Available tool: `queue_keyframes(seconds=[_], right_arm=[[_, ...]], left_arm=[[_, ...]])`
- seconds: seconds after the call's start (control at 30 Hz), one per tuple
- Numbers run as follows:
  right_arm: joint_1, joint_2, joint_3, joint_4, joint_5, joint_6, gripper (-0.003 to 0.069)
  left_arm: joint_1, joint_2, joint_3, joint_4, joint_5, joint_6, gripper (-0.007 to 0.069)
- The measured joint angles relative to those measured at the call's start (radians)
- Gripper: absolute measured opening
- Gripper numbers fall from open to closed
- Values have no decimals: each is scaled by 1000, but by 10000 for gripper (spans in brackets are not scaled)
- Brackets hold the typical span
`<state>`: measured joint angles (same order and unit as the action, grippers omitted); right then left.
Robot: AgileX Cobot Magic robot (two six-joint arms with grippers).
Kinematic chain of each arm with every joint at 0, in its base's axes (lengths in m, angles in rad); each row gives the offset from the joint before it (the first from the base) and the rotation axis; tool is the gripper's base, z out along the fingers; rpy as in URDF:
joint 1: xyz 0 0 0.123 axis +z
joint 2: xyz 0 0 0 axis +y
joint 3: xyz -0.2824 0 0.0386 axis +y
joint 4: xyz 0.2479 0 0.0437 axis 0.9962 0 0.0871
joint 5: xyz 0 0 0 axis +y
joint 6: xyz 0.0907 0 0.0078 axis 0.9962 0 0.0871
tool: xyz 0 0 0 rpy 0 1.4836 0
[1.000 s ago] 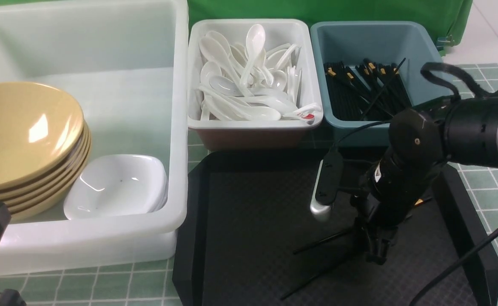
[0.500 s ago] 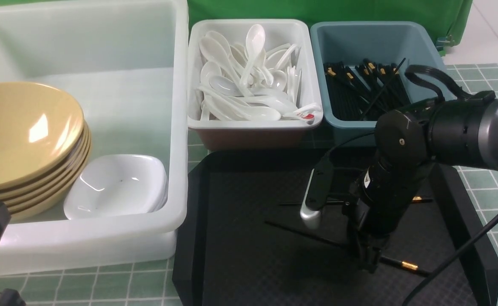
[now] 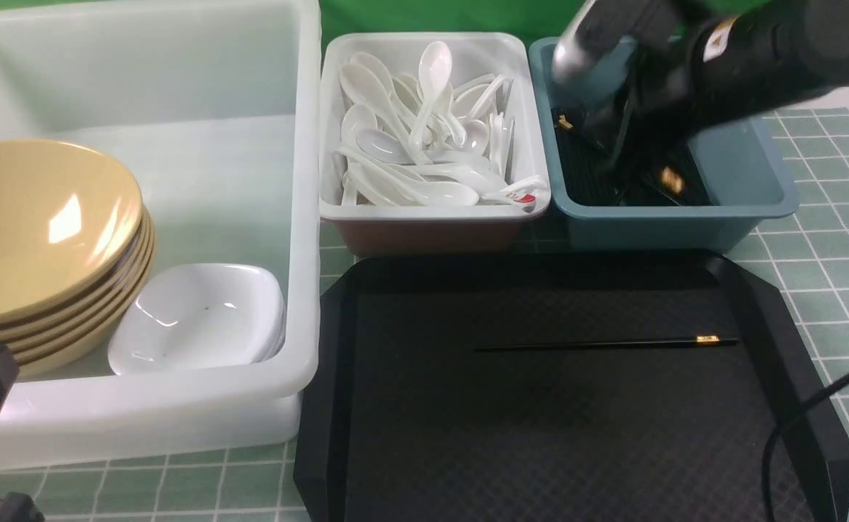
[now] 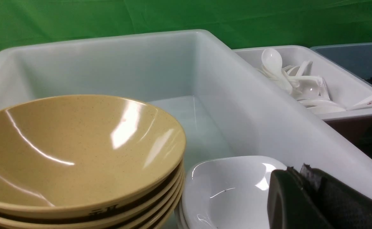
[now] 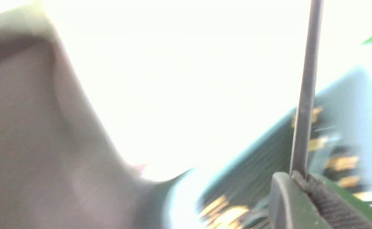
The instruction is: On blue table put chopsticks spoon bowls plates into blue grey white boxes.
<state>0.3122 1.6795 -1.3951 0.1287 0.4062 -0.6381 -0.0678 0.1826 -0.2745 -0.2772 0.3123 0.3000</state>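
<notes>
Black thin chopstick [image 5: 303,95], pinched in the right tool [image 5: 295,176], has left the black tray [image 3: 409,435]. The arm slants over the blue-grey plastic bin [image 3: 750,181].

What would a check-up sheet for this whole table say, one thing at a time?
Surface: table under checked cloth; a black tray lies on it.
Job's things: bowls stacked beside plates in the tub; spoons fill the white bin; chopsticks in the blue bin; one loose chopstick lies on the tray.
Clutter: nothing seen.
Grippers: left gripper shut, empty; right gripper shut on a held chopstick above the blue bin.
Cables: black cable crosses the tray's right corner.
Surroundings: green backdrop behind the bins.
</notes>
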Motion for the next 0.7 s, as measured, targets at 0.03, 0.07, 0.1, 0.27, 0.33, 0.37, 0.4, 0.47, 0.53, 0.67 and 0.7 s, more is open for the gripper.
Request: queue_keyframes(seconds=[0.03,0.07,0.1,0.27,0.33,0.37,0.4,0.47,0.53,0.67,0.7], right_arm=[[-5,4,0,0,-15,12,76],[-42,44,0,0,-115,50,91],[-62,71,0,0,-155,78,111],[-106,157,1,-1,-120,167,295],[-96,152,1,-2,15,148,351],[-84,143,1,-3,100,116,364],[-84,141,1,-3,118,108,366],[-35,123,0,-5,354,-17,369],[9,125,15,-3,505,-119,355],[42,160,76,-1,540,-209,321],[42,163,78,-1,536,-212,318]], left_arm=[[0,0,0,0,0,0,4],[0,0,0,0,0,0,4],[0,0,0,0,0,0,4],[0,0,0,0,0,0,4],[0,0,0,0,0,0,4],[0,0,0,0,0,0,4],[0,0,0,0,0,0,4],[0,0,0,0,0,0,4],[0,0,0,0,0,0,4],[0,0,0,0,0,0,4],[0,0,0,0,0,0,4]])
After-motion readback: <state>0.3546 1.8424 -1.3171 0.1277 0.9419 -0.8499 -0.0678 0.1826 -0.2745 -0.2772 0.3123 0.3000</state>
